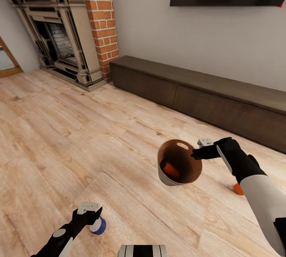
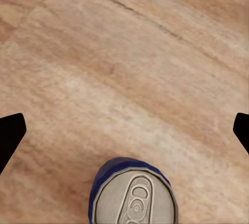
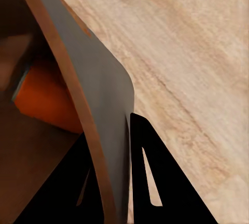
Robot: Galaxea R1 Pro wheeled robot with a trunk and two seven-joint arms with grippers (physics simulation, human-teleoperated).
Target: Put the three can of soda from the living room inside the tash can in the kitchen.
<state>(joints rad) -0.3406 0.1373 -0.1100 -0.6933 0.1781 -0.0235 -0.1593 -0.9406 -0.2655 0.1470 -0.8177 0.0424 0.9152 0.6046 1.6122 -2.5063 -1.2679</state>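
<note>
Head view: right gripper [image 1: 197,154] pinches the rim of the tilted tash can [image 1: 186,173], orange can [image 1: 171,171] inside; second orange can [image 1: 238,188] on the floor [image 1: 79,138] to the right of the bin.

Left wrist: left gripper [image 2: 124,130] spread wide above the blue can [image 2: 132,195].

Right wrist: fingers [image 3: 155,182] clamp the bin wall. Risk: tilt spills the can.

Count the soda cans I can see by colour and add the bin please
Orange cans: 2, one inside the bin, one on the floor behind the right arm
Dark blue cans: 1, on the floor under the left gripper
Bins: 1, the trash can, its rim pinched by the right gripper
Total: 4
</note>
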